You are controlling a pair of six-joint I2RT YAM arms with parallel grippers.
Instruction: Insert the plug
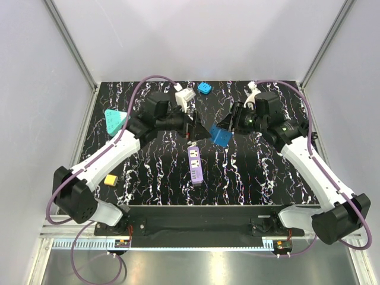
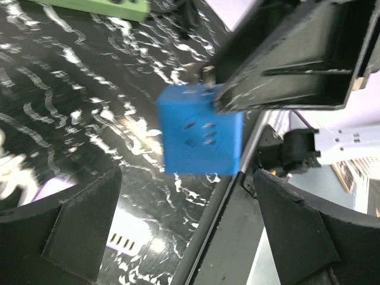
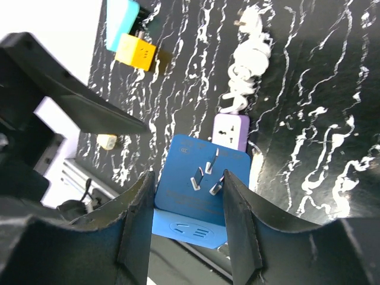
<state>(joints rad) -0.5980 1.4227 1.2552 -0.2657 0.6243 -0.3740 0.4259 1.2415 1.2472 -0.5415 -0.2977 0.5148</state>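
Observation:
The plug [image 1: 222, 137] is a blue cube held above the table, just right of the far end of the purple power strip [image 1: 195, 164]. My right gripper [image 1: 230, 126] is shut on it. In the right wrist view the plug [image 3: 199, 178] shows three metal prongs between the fingers of that gripper [image 3: 187, 185], with the strip [image 3: 231, 130] beyond it. My left gripper [image 1: 191, 123] stands open just left of the plug. Its wrist view shows the plug [image 2: 199, 133] ahead, the gripper [image 2: 190, 237] with nothing in it, and the strip [image 2: 127, 234] below.
A small blue piece [image 1: 205, 89] lies at the back. A teal wedge [image 1: 114, 120] and a yellow block [image 1: 110, 179] lie on the left. A coiled white cable [image 3: 246, 65] runs from the strip.

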